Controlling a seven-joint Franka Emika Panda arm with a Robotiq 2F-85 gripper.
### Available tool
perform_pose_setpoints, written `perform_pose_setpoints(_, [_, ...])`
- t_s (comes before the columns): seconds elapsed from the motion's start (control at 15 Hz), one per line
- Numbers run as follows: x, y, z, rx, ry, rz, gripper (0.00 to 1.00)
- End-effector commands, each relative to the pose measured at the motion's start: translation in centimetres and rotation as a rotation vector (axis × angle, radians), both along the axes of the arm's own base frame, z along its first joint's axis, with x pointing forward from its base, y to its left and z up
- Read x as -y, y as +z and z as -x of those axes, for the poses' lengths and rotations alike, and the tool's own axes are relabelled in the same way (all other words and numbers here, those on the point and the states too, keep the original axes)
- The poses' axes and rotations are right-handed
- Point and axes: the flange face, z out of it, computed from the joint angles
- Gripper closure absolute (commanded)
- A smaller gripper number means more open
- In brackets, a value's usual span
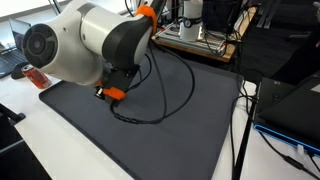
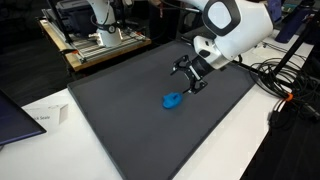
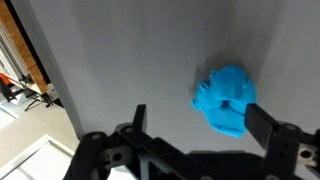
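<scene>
1. Blue lump (image 2: 172, 99) is carried by the largest item on record, the white bench (image 2: 232, 142). It does not lie on the bare top but on the mat below.
2. Dark grey mat (image 2: 120, 112) covers most of the bench in both exterior views. The lump rests on it right of centre of the frame, near the mat's middle.
3. Wooden rack with equipment (image 2: 98, 42) stands in the upper left of the frame, well apart from the lump.
4. White robot arm (image 1: 88, 45) fills the upper left of the frame in an exterior view and hides the lump there. It enters from the upper right in the view where the lump shows.
5. End effector (image 2: 186, 80) hangs over the mat just up and right of the lump. Its jaws are released and spread wide, with nothing between them.
6. Wrist view: the end effector (image 3: 193, 108) comes in from the bottom edge. The lump (image 3: 226, 98) lies right of centre, close by the right-hand finger (image 3: 262, 125). Contact cannot be confirmed.
7. Black cable (image 1: 166, 100) loops over the mat at the centre of the frame.
8. Sheet of paper (image 2: 47, 117) lies on the bench at the left edge.
</scene>
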Motion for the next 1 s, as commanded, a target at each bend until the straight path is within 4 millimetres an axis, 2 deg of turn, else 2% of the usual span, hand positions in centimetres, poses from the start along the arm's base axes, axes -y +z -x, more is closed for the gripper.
perform_pose_setpoints(0.0, [-0.6, 1.3, -0.9, 0.052, 0.019, -0.021, 0.0])
perform_pose_setpoints(0.4, [-1.8, 4.5, -1.9, 0.111, 0.132, -0.065, 0.0])
perform_pose_setpoints(0.93, [-2.7, 11.1, -2.8, 0.131, 0.479, -0.235, 0.0])
